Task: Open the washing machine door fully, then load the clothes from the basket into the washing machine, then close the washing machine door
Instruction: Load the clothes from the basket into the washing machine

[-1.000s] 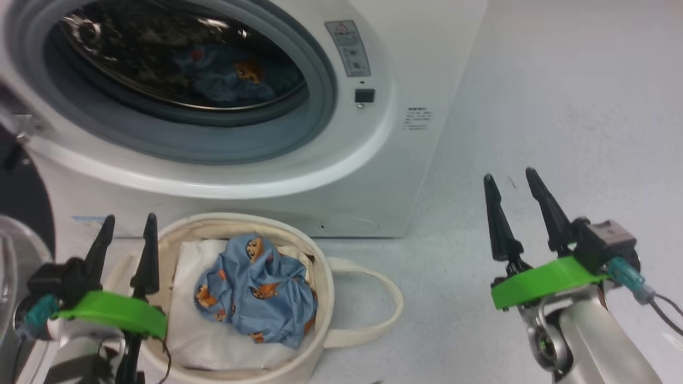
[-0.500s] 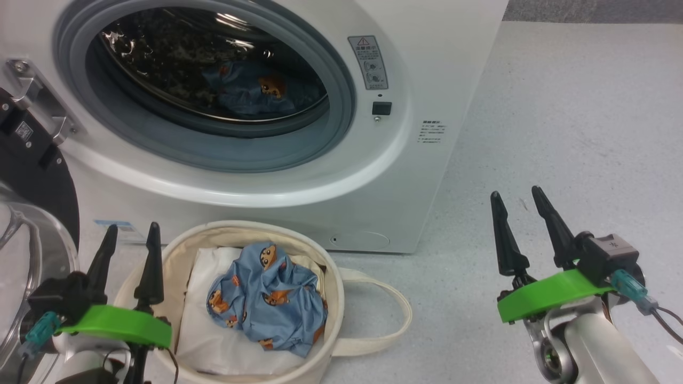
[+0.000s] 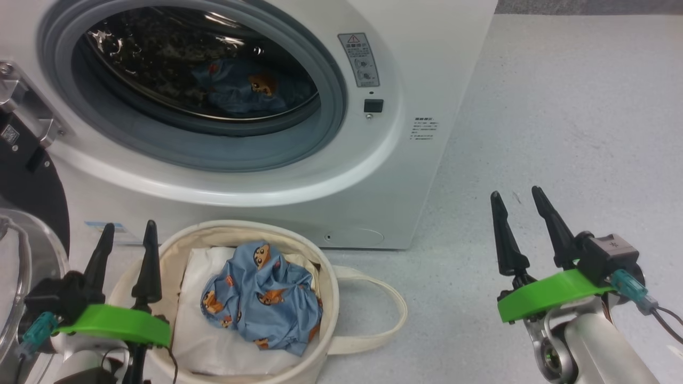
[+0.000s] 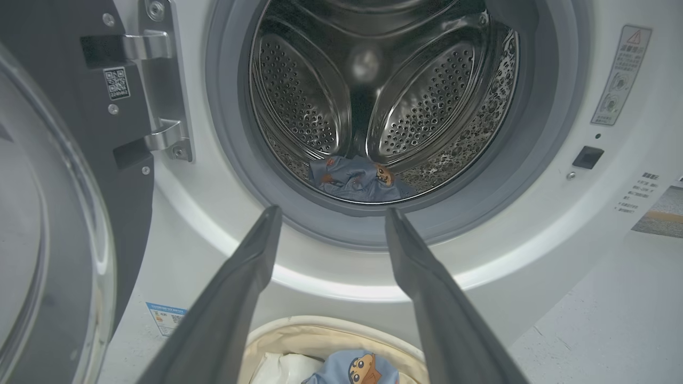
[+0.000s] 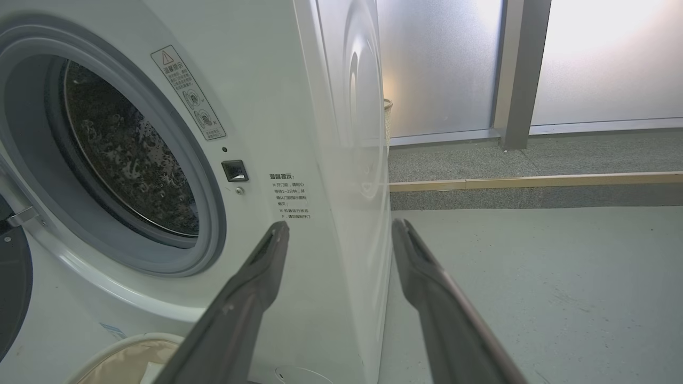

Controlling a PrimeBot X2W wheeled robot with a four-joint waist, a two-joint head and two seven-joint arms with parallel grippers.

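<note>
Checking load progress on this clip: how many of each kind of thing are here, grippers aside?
Blue garments: 2, one in the basket, one in the washer
White cloth: 1
Basket: 1
Washer: 1
Total: 5

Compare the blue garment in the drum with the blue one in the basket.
The drum garment lies low on the perforated steel drum; the basket garment sits on white cloth inside the basket. The drum garment looks dim and shadowed; the basket garment is brightly lit and bunched into a mound. Both are light blue with cartoon faces.
</note>
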